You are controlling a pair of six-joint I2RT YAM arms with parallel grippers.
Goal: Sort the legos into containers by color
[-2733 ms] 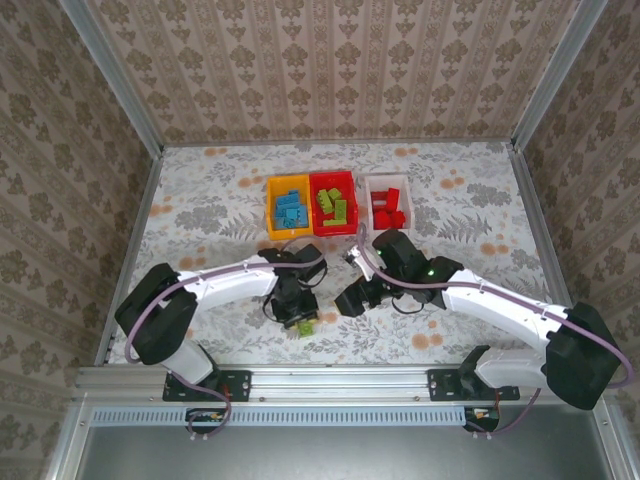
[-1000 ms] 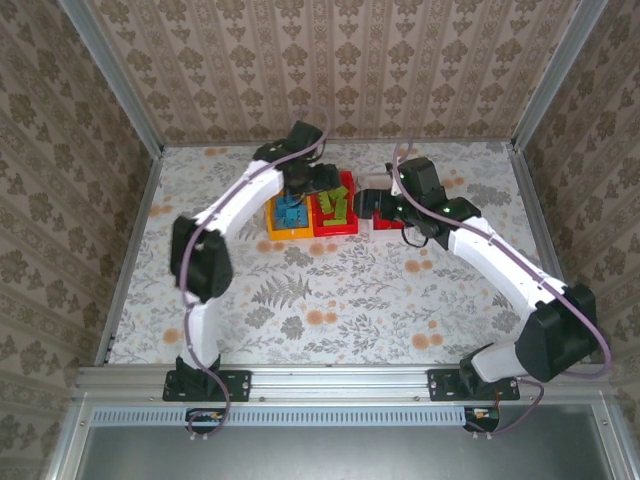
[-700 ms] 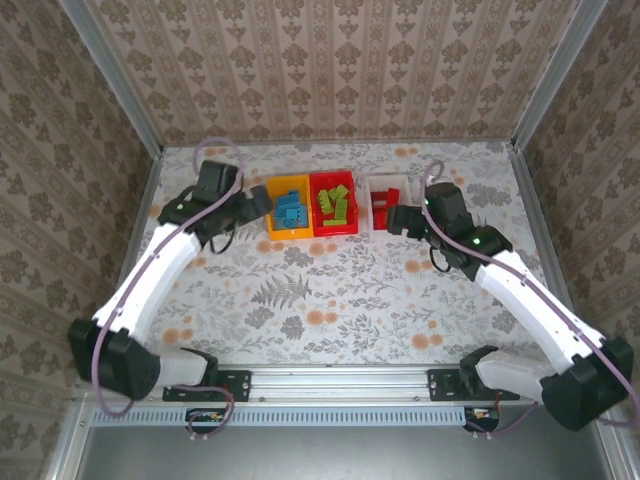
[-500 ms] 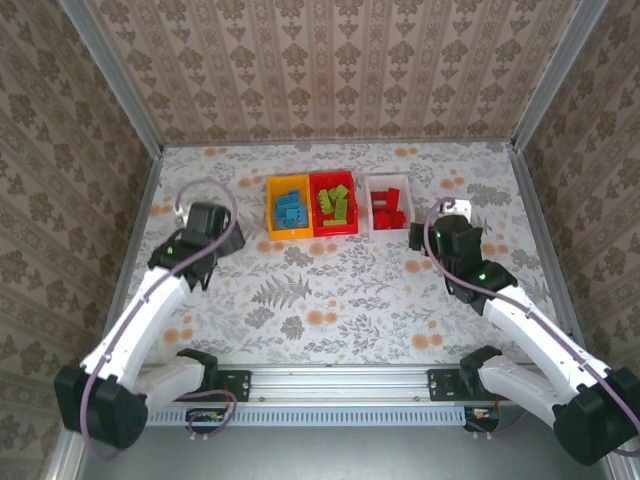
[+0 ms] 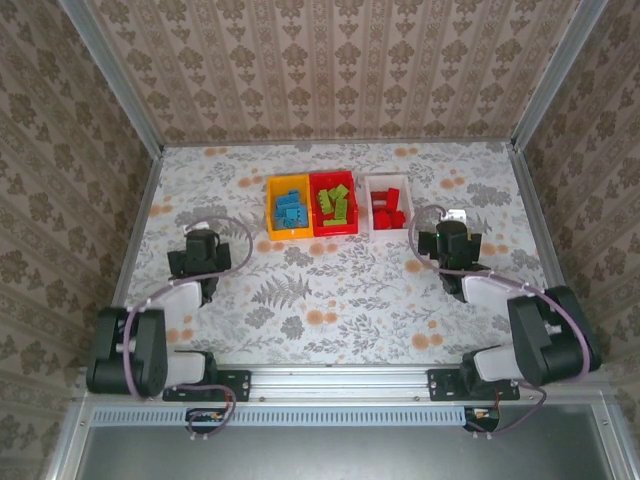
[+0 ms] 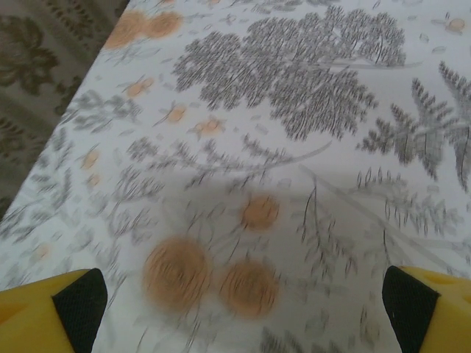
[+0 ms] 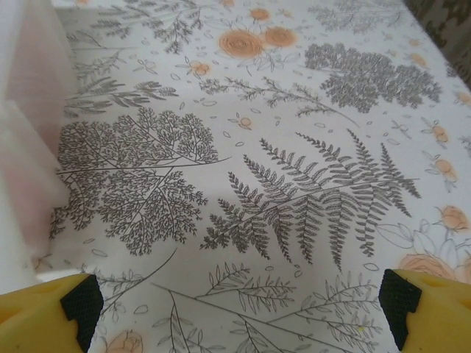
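Both arms have pulled back toward the sides; left tool (image 5: 203,245) and right tool (image 5: 447,240) gape wide, empty. All legos (image 5: 335,204) lie colour-sorted in containers (image 5: 333,232), upper centre; we judge sorting finished, nothing left.

The three containers (image 5: 333,232) look like smooth, slightly glossy plastic, the floral table cover (image 5: 340,290) matt like printed cloth or paper — the frame rail (image 5: 330,376) brushed metal.

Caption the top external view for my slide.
Blue legos in the orange-yellow bin, green legos in the red bin, red legos in the white bin; left gripper, right gripper open, empty.
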